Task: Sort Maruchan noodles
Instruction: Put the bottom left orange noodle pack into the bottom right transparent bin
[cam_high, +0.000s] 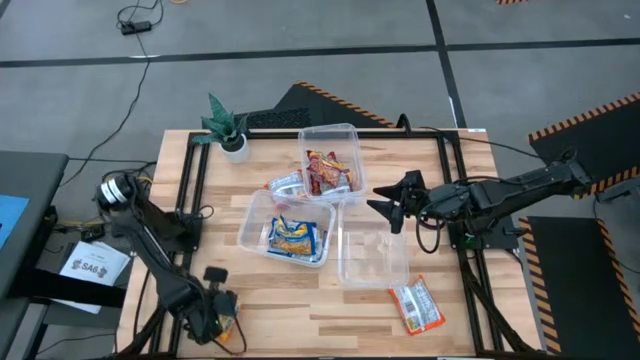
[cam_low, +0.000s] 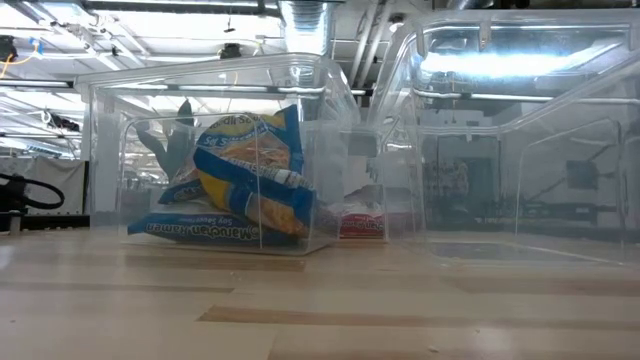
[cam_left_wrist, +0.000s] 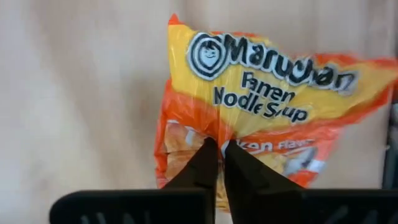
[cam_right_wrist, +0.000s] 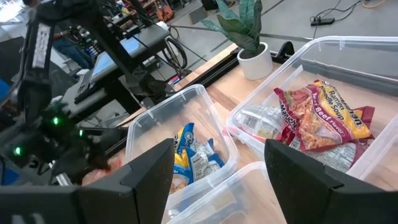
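Observation:
My left gripper (cam_high: 218, 305) is at the table's near left corner, shut on an orange-yellow Maruchan packet (cam_left_wrist: 261, 93). My right gripper (cam_high: 385, 207) hovers open between the far bin and the clear bin with nothing in it (cam_high: 372, 258), its fingers apart in the right wrist view (cam_right_wrist: 217, 180). Red beef packets (cam_right_wrist: 323, 118) lie in the far bin (cam_high: 345, 135). Blue-yellow packets (cam_low: 240, 190) lie in the middle bin (cam_high: 250, 225). Another orange packet (cam_high: 418, 305) lies flat on the table near the near right edge. A pale packet (cam_high: 285, 185) lies between the two filled bins. My left gripper pinches the orange packet between its two fingers (cam_left_wrist: 202, 162) at the wrapper's middle (cam_left_wrist: 217, 127), where the plastic puckers toward the fingertips. The fingers come from above, pointing down. Whether the packet is lifted clear of the wood I cannot tell.
A small potted plant (cam_high: 232, 135) stands at the table's far left corner. Black frame rails run along the table's left and right sides. Bare wood lies along the near edge between the left gripper and the loose orange packet.

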